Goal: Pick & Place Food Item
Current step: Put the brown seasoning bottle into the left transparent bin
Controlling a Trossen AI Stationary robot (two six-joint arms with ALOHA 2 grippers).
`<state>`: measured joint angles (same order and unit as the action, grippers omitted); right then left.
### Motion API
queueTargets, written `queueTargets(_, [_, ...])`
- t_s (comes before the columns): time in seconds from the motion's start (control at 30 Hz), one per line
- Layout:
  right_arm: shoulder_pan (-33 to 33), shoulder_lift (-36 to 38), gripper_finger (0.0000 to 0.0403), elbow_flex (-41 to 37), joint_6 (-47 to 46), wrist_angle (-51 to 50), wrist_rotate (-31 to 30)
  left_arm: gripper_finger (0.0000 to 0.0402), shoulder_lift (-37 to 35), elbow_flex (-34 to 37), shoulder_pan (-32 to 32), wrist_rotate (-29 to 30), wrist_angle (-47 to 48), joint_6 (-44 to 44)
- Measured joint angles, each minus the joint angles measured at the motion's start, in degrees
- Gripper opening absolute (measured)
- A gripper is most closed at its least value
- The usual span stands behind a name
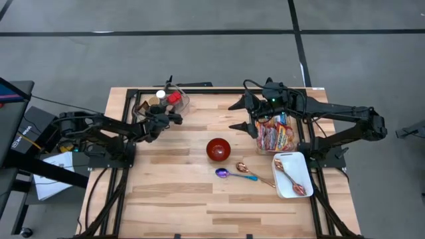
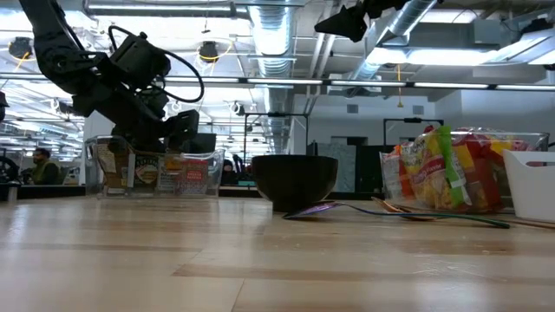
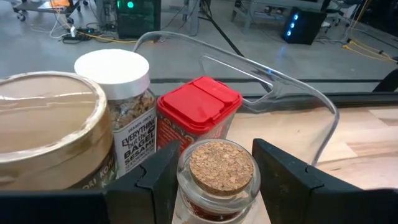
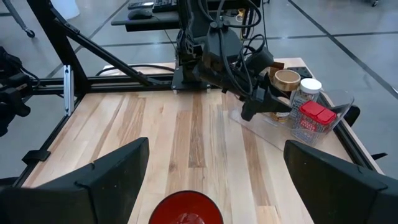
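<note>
A: Cork-topped jar (image 3: 221,177) is sitting between the left gripper (image 3: 214,180)'s two fingers, at the near edge of the clear bin (image 1: 180,106) in the table's far left corner.

B: Is the gripper actually holding it?

A: The jaws are standing about half open with a finger (image 3: 155,180) pressing close on each side of the glass, so it is gripping the jar; whether the jar is lifting off the bin floor cannot be told.

B: What is crowding it?

A: Just behind it a red-lidded shaker (image 3: 196,112) is standing, a white-capped seasoning jar (image 3: 118,99) beside that, and a wide tan-rimmed tub (image 3: 46,134) beside that one. The bin's curved clear wall is rising beyond them.

B: And the open wood?

A: The near left of the table (image 1: 199,206) is lying bare. Toward the middle a red bowl (image 1: 218,149) is sitting alone, with a purple spoon (image 1: 232,174) and a copper spoon (image 1: 252,172) just in front of it toward the right.

B: Where is the other arm?

A: The right gripper (image 1: 242,114) is hovering above the table at the far right, jaws spread as wide as they go and holding nothing. Beside it a bin of snack packets (image 1: 275,136) is standing, and nearer the front edge a white tray (image 1: 292,176) is holding more spoons, close to the table's right edge.
</note>
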<state>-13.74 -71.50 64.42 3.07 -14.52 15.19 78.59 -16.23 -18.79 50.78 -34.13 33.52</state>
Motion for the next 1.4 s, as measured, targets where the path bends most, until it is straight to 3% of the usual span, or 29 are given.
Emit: queueTargets(1.4, [0.0,0.0,0.0366,0.0,0.0,0.0,0.0,0.0173,0.0,0.0,-1.2,-2.7,2.4,1.5])
